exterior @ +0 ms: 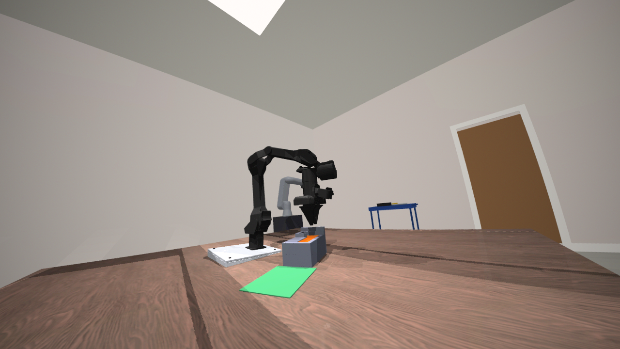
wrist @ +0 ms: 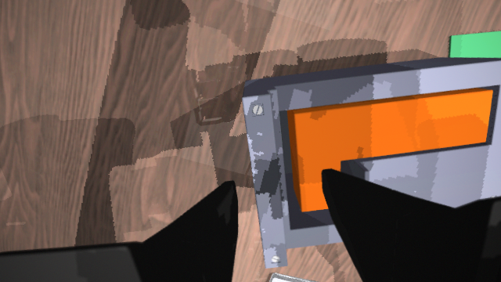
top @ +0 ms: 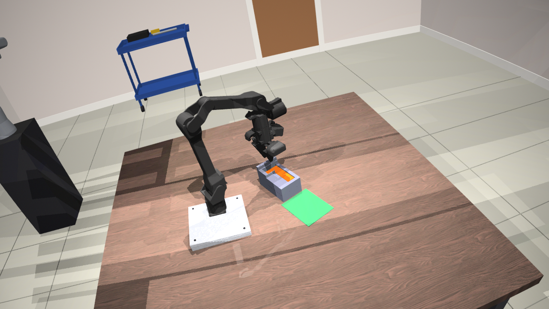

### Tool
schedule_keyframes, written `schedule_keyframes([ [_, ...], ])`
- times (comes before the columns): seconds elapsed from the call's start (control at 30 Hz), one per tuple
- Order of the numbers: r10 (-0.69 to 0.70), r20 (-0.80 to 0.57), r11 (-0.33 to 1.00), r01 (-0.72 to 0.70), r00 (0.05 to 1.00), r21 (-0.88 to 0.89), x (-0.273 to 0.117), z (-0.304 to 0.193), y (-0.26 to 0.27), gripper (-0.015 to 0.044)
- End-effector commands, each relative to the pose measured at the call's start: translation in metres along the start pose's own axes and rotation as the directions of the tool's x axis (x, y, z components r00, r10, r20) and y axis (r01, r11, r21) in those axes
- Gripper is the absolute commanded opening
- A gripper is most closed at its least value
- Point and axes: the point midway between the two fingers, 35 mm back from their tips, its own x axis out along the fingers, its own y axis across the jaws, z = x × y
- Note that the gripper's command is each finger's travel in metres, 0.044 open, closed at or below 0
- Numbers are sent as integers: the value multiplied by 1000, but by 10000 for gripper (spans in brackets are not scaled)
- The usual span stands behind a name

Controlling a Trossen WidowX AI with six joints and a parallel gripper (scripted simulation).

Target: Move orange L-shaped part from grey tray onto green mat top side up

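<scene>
The orange L-shaped part (top: 274,169) (exterior: 309,238) (wrist: 333,133) lies in the pocket of the grey tray (top: 291,192) (exterior: 299,255) (wrist: 462,168), with neither end visibly raised. My gripper (top: 270,158) (exterior: 311,224) (wrist: 279,185) is partly open and empty, pointing down just above the tray's far end. In the wrist view, the right fingertip overlaps the part's L-shaped end and hides some of it; the left fingertip is outside the tray's end wall. The green mat (top: 308,207) (exterior: 279,282) (wrist: 477,45) lies flat beside the tray's other end, with nothing on it.
The tray's L-end has a raised wall (wrist: 256,141) with screws. The white base plate (top: 218,230) (exterior: 238,257) of my arm stands beside the tray on the wooden table (top: 364,184) (exterior: 411,294). A blue cart (top: 167,82) (exterior: 393,207) stands beyond the table.
</scene>
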Motion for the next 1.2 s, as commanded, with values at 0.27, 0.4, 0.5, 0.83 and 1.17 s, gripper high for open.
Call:
schedule_keyframes([
  [0.27, 4, -5, 1000, -4, 1000, 4, 30, -4, 1, 180],
  [0.4, 4, -5, 1000, -4, 1000, 4, 36, -3, 1, 180],
  [0.5, 4, -5, 1000, -4, 1000, 4, 41, -3, 1, 180],
  [0.83, 4, -6, 1000, -4, 1000, 4, 58, -4, 1, 180],
  [1.17, 4, -6, 1000, -4, 1000, 4, 63, -4, 1, 180],
])
